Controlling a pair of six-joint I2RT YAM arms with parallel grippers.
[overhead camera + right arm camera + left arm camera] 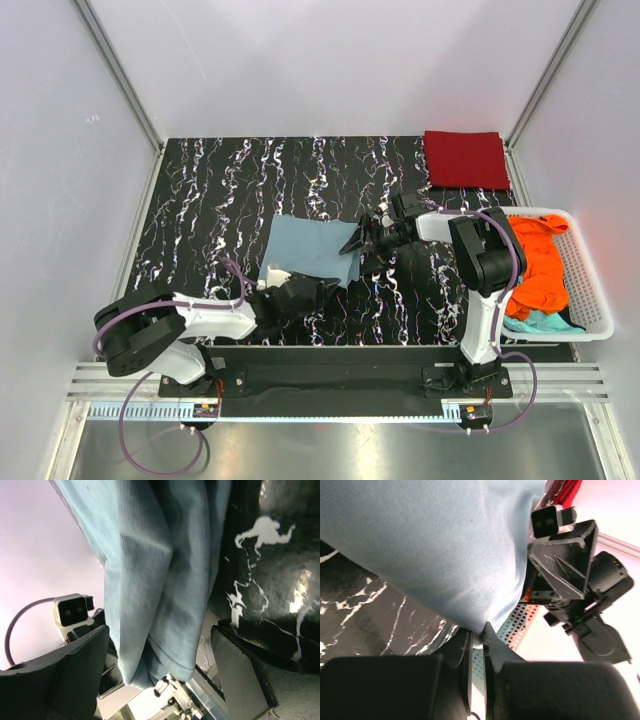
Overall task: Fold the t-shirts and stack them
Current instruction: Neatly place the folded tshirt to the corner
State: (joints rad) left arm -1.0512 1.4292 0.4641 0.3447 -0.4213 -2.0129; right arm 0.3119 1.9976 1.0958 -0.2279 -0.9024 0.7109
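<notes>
1. Left wrist view, left gripper (478, 634): jaws drawn together to a thin slit, pinching a small peak of the grey-blue t-shirt (430, 545) at its near edge. The cloth rises from the pinch and fans out wide above the fingers.
2. Right wrist view, right gripper (160, 645): fingers (75, 665) spread wide. A bunched fold of the same grey-blue cloth hangs in the gap between them, hem downward. Neither pad presses on it, so the gripper has hold of nothing.
3. Top external view, grey-blue t-shirt: lies mid-table, mostly flat on the table (200, 200). The left gripper is at its near edge and the right gripper at its right edge, so the two grippers are near each other.
4. Table: black top with white marbled veining, shirt and both arms upon it.
5. Dark red t-shirt (465, 160): folded into a neat rectangle at the far right corner, well apart from both grippers.
6. White slatted basket (597, 300): stands at the right edge, beside the right arm.
7. Basket contents: orange t-shirt (540, 265) crumpled on top, and the teal t-shirt (535, 322) showing beneath it at the near end.
</notes>
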